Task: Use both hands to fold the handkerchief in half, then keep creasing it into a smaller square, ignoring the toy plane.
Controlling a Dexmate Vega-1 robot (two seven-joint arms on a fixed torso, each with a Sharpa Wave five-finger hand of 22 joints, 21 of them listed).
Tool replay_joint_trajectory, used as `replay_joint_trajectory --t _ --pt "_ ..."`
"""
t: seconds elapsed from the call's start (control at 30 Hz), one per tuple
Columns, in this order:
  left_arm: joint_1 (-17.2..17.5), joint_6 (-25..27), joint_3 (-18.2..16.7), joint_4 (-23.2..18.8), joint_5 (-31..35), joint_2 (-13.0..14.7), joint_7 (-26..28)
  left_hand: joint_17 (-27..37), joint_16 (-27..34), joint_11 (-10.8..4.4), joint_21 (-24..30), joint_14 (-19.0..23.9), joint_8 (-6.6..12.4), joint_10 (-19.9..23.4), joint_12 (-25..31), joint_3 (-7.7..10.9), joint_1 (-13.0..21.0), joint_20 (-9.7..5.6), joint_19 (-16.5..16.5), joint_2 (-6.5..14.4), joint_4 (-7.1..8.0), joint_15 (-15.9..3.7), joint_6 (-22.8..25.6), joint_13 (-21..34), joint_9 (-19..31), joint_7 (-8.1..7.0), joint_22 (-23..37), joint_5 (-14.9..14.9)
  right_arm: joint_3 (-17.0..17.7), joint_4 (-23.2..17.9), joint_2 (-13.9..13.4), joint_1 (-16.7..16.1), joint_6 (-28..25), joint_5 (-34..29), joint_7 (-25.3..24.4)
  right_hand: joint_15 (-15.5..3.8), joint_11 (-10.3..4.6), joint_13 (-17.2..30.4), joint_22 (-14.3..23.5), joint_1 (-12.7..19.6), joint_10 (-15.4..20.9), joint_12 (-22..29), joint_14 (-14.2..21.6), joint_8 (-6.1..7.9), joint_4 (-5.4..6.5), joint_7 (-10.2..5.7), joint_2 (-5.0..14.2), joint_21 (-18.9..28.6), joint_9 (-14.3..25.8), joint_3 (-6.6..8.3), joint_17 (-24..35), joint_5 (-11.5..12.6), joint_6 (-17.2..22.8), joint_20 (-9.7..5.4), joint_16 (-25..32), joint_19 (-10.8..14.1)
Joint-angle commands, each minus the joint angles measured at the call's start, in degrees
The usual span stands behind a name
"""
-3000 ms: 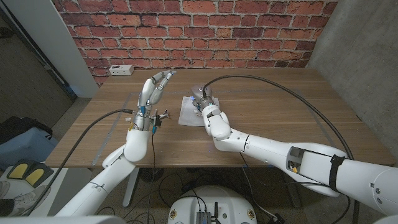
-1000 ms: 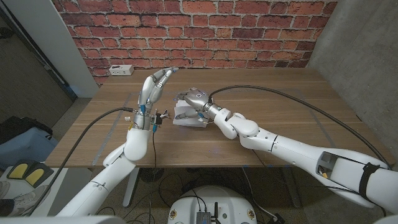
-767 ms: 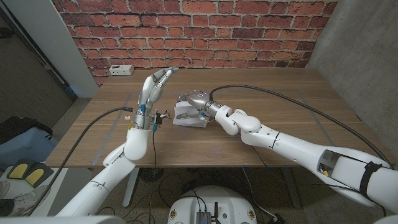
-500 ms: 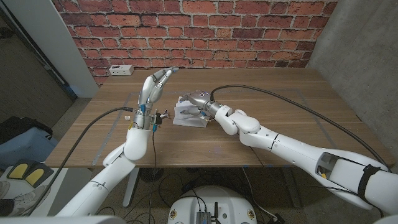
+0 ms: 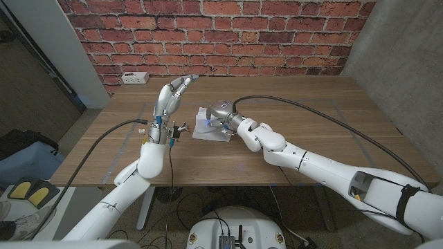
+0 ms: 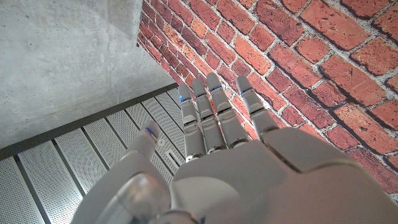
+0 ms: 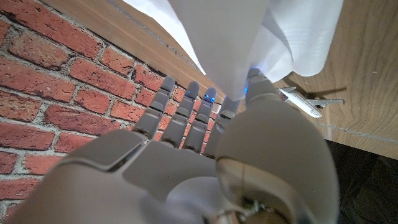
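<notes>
One edge of the handkerchief is pinched by the right hand; left hand is raised just left, fingers straight, nothing held.

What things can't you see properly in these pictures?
- Head view: the right hand covers the middle of the white cloth handkerchief, so its folds are hidden.
- Head view: the left wrist hides a little of the small white toy plane.
- Right wrist view: the handkerchief is cut off by the picture's edge.
- Left wrist view: the left hand faces wall and ceiling, so the table is not seen.
</notes>
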Motion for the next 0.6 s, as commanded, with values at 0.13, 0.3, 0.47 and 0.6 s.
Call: replay_joint_trajectory --t 0.13,0.3,0.47,0.6 --pt "-0.1 0.8 0.1 -0.3 -0.1 0.3 -0.3 0.3 0.2 0.48 0.3 -0.5 -0.45 -0.4 -0.3 0.18 -0.5 -0.30 0.3 -0.1 -0.37 -1.23 -0.2 0.2 0.2 0.26 0.1 -0.2 0.4 1.4 -0.9 -1.2 5.2 0.4 -9.3 -9.61 -0.94 0.3 0.1 3.6 4.3 1.4 3.0 1.57 -0.26 0.34 0.95 0.0 0.3 2.60 -0.1 -0.6 4.5 -1.16 0.9 2.2" --pt "-0.4 0.8 0.3 0.0 -0.4 0.4 -0.5 0.3 0.0 0.46 0.3 -0.9 -0.43 -0.7 -0.5 0.26 -0.7 -0.28 0.1 0.0 -0.38 -1.02 -0.3 0.2 0.3 0.16 0.1 -0.2 1.5 -1.1 -2.9 -2.3 8.3 1.8 -10.1 -9.52 -0.87 0.5 0.1 3.7 6.4 2.2 4.9 1.54 0.13 -0.38 0.69 0.1 0.3 3.02 -0.2 -1.1 4.7 -1.35 1.3 3.0" --pt "-0.8 0.3 0.4 0.2 -0.3 0.4 -0.4 0.3 -0.1 0.49 0.3 -1.3 -0.41 -1.1 -0.7 0.34 -0.7 -0.39 0.0 -0.1 -0.47 -1.04 -0.4 0.3 0.4 -0.11 0.1 -0.1 1.6 -4.3 -4.9 -2.8 8.6 1.1 -4.7 -9.54 -0.99 0.5 0.1 3.7 6.7 2.2 5.5 1.57 0.20 -0.46 0.40 0.1 0.2 3.22 -0.3 -1.4 4.9 -1.38 1.3 3.3" --pt "-1.1 0.2 0.5 0.5 -0.4 0.4 -0.4 0.3 -0.2 0.37 0.3 -1.4 -0.49 -1.4 -0.8 0.43 -0.7 -0.38 0.0 -0.1 -0.57 -1.16 -0.6 0.4 0.4 -0.15 0.1 -0.1 1.6 -5.6 -5.5 -2.6 8.5 1.3 1.2 -8.93 -0.10 0.6 0.1 0.8 5.5 1.5 5.9 0.33 1.64 -0.15 -1.26 -0.2 0.2 2.15 -0.5 -2.5 2.3 -0.69 1.1 3.4"
